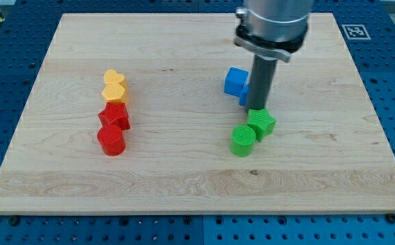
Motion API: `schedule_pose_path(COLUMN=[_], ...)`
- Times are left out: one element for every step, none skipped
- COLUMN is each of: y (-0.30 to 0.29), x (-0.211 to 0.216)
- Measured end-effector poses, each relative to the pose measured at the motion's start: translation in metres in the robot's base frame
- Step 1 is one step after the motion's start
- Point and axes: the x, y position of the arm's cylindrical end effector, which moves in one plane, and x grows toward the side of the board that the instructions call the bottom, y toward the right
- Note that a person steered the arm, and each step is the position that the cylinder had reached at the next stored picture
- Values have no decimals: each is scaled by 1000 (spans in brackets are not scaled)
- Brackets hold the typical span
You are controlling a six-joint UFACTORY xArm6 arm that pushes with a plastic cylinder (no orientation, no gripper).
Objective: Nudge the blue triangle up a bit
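A blue block [235, 81], cube-like, lies right of the board's centre. A second blue block [243, 96] sits just below and right of it, mostly hidden behind my rod, so I cannot make out its shape. My tip [257, 109] is down at the right side of this hidden blue block, touching or nearly touching it. The tip is just behind a green block [261, 124].
A green cylinder [243, 141] sits at the lower left of the green block. At the view's left, a column holds a yellow heart [115, 87], a red star-like block [114, 116] and a red cylinder [111, 140]. The wooden board [183, 184] lies on a blue perforated table.
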Motion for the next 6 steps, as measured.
schedule_pose_path(y=[4,4,4,11,17,10], x=[9,19,26,13,-19,-38])
